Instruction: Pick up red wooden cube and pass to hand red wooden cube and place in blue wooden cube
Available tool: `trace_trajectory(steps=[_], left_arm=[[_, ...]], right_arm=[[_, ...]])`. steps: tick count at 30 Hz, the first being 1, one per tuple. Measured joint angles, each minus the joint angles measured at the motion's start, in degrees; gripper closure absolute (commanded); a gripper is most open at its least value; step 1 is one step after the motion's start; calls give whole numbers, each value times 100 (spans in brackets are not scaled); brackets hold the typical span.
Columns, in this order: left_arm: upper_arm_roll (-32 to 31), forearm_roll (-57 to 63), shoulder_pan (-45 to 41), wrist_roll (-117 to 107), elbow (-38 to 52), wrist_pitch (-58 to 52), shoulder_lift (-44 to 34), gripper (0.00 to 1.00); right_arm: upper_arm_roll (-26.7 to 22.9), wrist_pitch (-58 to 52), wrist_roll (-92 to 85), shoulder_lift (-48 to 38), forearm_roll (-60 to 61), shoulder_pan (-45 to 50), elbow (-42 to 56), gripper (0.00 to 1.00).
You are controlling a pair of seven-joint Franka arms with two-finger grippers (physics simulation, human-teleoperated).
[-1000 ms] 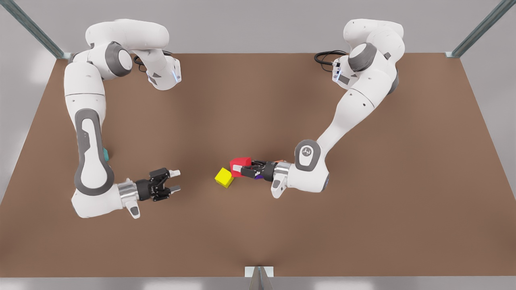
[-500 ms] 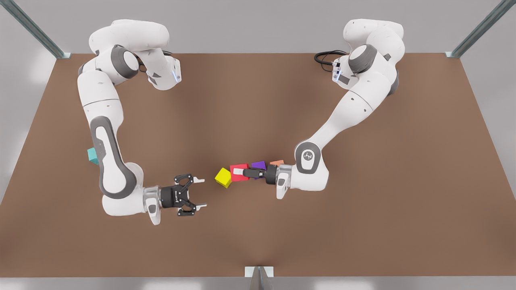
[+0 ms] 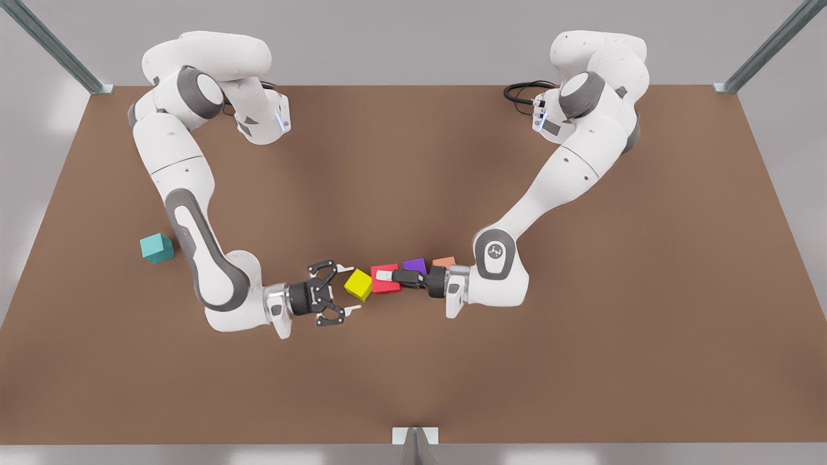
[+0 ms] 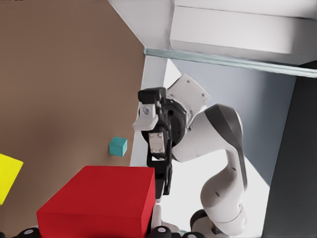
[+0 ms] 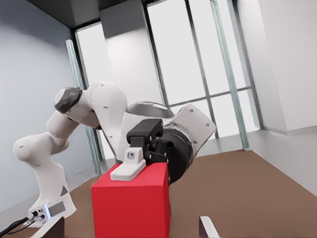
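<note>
Now my left pincer is clamped on the red cube, holding it out level toward my right pincer, whose fingers stand wide apart. The cube lies straight ahead of that right pincer, near but not yet between its fingers (a yellow cube sits in the gap as seen from the front). Half a second ago the right pincer was well short of this; it has closed in while the red cube barely shifted. The blue cube waits well behind the right pincer.
</note>
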Motion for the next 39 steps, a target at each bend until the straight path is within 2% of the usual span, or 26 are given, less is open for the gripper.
trace_trajectory(steps=[14,35,36,37,38,39], left_arm=[[0,4,15,439,-31,-11,-5,42],[0,-6,9,701,-37,2,-7,42],[0,-6,12,708,-39,2,-4,42],[0,-7,15,714,-42,0,-1,42],[-1,-7,21,720,-43,-3,0,42],[-1,-7,25,726,-43,-7,0,42]], right_arm=[[194,281,-888,-177,484,22,-580,0],[198,778,-1465,-41,917,494,-478,0],[198,806,-1479,-41,937,515,-466,5],[198,833,-1491,-41,952,533,-452,27],[198,854,-1501,-41,960,546,-434,40],[196,873,-1510,-40,964,553,-425,40]])
